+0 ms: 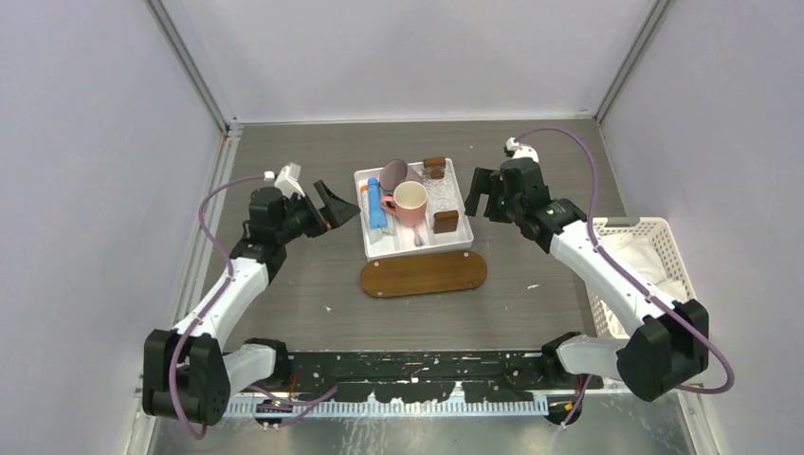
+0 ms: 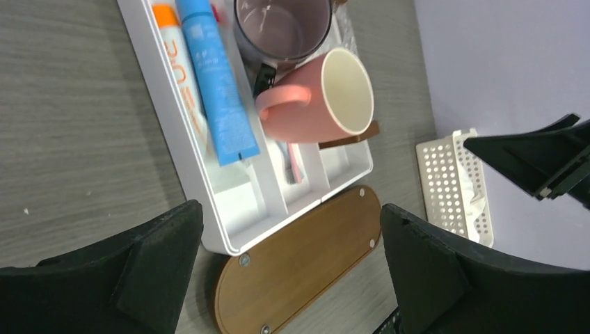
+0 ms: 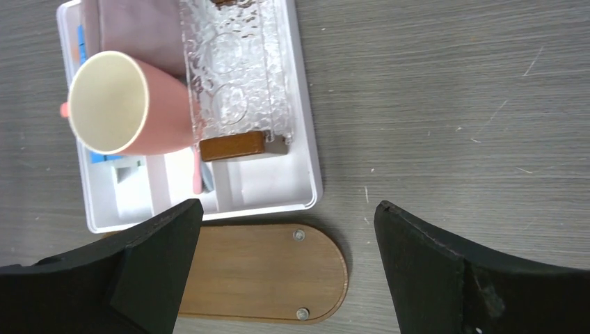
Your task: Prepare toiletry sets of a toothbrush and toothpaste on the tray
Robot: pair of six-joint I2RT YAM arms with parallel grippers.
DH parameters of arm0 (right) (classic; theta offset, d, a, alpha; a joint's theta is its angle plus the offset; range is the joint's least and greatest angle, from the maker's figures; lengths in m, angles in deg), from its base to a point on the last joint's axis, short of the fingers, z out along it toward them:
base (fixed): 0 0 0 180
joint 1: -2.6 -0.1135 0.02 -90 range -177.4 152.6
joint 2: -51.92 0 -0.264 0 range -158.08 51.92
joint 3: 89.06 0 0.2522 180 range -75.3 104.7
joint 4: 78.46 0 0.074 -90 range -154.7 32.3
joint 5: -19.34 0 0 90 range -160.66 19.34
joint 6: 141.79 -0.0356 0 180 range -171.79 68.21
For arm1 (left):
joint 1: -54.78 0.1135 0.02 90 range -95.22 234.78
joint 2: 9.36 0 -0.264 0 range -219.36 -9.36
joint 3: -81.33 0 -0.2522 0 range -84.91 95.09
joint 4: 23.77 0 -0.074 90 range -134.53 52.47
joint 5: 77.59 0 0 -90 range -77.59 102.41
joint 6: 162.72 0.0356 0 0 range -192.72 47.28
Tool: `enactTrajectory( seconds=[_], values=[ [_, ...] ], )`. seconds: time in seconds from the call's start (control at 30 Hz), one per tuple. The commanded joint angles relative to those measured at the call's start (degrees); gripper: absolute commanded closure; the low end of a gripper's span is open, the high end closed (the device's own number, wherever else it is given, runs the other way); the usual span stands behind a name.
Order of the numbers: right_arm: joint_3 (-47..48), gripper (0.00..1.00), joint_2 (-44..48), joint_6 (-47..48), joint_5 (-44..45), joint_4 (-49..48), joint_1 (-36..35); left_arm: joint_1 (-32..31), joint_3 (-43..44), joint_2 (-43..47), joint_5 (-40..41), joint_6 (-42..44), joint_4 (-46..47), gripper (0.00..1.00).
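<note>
Our left hand (image 1: 338, 204) and right hand (image 1: 484, 197) hang wide open, holding nothing, and flank the white tray (image 1: 418, 251) mid-bench. The wooden tray (image 1: 424, 274) lies just beside it, toward the near edge. The blue toothpaste tube (image 1: 376, 205) lies inside the white tray.
</note>
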Motion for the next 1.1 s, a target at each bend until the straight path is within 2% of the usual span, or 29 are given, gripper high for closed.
enactTrajectory(
  seconds=[0.0,0.2,0.43,0.67,0.77,0.9,1.07],
  values=[
    [1.0,0.01,-1.5,0.8,4.3,-0.4,-0.1,-0.8,2.5,1.3,-2.0,2.7,-4.2,0.00],
    [1.2,0.00,-3.0,0.0,4.8,0.0,-0.3,-1.1,2.7,6.3,1.0,5.5,-9.9,0.00],
    [0.9,0.00,-2.2,-1.8,6.2,0.6,-0.2,-1.6,1.7,7.8,1.6,5.6,-10.4,0.00],
    [4.2,0.00,1.3,-9.1,31.7,15.2,0.1,-6.1,3.6,6.3,4.6,6.3,-11.8,0.00],
    [2.1,0.00,4.7,-13.0,34.4,17.7,4.1,-10.4,5.8,3.1,7.3,7.3,-11.8,0.00],
    [-2.1,0.03,8.8,-15.4,26.7,15.8,15.0,-14.8,7.5,-0.4,9.1,7.3,-11.6,0.00],
    [-0.3,0.07,2.9,-17.4,31.2,15.3,19.9,-15.2,6.2,0.1,8.9,7.1,-10.8,0.00]
  ],
)
